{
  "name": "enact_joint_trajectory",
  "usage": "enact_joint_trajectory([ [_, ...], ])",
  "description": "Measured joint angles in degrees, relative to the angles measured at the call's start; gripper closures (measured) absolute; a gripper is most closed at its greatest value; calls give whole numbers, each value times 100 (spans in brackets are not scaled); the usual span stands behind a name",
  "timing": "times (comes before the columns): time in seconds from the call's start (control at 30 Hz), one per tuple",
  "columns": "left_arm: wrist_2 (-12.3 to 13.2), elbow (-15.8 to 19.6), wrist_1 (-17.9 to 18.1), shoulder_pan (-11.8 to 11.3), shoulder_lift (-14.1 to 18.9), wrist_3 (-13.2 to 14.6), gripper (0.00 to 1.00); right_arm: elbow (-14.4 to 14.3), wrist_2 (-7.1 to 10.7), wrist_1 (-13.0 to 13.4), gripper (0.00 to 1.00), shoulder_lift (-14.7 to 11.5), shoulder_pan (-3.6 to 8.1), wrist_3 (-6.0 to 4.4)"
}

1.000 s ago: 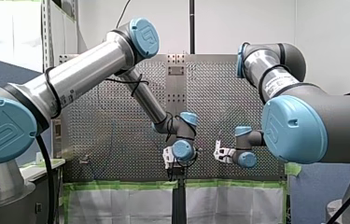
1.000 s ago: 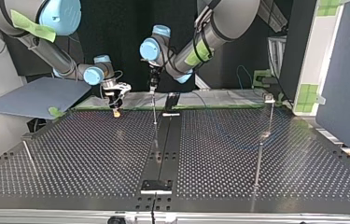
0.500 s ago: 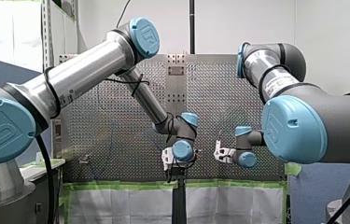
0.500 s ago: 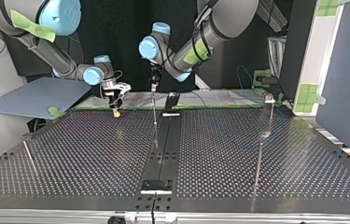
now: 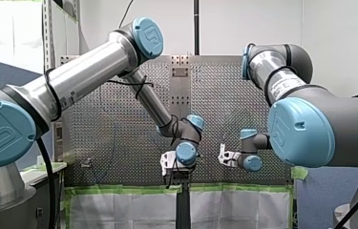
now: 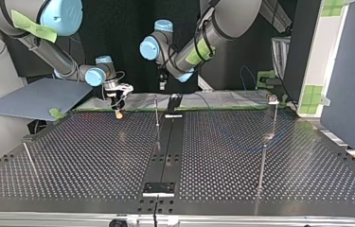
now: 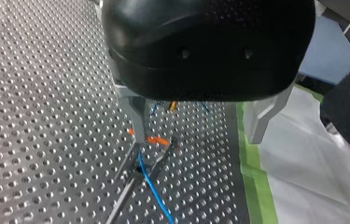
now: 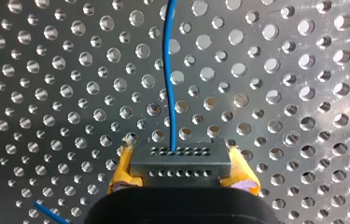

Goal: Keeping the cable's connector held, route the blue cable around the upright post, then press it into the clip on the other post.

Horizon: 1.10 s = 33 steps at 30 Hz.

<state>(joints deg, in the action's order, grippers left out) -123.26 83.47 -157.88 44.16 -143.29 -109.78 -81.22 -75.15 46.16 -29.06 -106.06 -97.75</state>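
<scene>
Two grippers are in view. My right gripper (image 8: 182, 164) is clamped narrow, its two yellow pads (image 8: 122, 169) pressed on either side of the one grey connector (image 8: 180, 157), which it holds in front of the upright perforated panel (image 8: 303, 93). The single blue cable (image 8: 168, 70) leaves the connector's face midway between the pads and runs straight ahead of the gripper across the holes. A second short blue stretch shows beside the gripper, cut off, so I cannot tell whether it joins the first. My left gripper (image 7: 198, 137) is spread wide and holds nothing. Its two metal fingers (image 7: 136, 114) stand well apart, and the cable runs through the forked clip on a post below them, passing close under one finger by some small orange bits (image 7: 156, 139) too blurred to name. In the top view both grippers hang at the panel's far edge. There are two upright posts: a thin post (image 6: 156, 111) at the middle of the far edge, carrying the forked clip on its top, and a second post (image 6: 274, 118) toward the right edge. The left gripper is above the thin post's top, not touching it. The right gripper is near it, toward the far left corner. Across the panel in that view the cable is too faint to follow.
</scene>
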Motion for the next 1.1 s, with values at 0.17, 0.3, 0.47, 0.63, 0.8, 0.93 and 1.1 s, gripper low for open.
enact_joint_trajectory([
  [0.17, -91, 0, -84, 6, 0, -22, 1, 2, 0, 0, 100, 0, -2, 0],
  [0.3, -100, 0, -93, 8, 0, -26, 1, 1, 0, 0, 100, 0, 0, 0],
  [0.47, -110, 0, -95, 9, 0, -27, 1, 3, 0, -1, 100, 0, -1, 0],
  [0.63, -88, 0, -60, 10, 0, 15, 1, -1, 0, 0, 100, 0, -1, 0],
  [0.8, -148, 0, -29, 12, -2, 196, 1, -2, 0, 0, 100, 0, -5, 1],
  [0.93, -193, 0, -26, 10, -1, 269, 1, 0, 0, 0, 100, 0, -6, 0],
  [1.1, -200, -1, -25, 3, 0, 310, 1, 1, 0, 0, 100, 0, -6, 0],
])
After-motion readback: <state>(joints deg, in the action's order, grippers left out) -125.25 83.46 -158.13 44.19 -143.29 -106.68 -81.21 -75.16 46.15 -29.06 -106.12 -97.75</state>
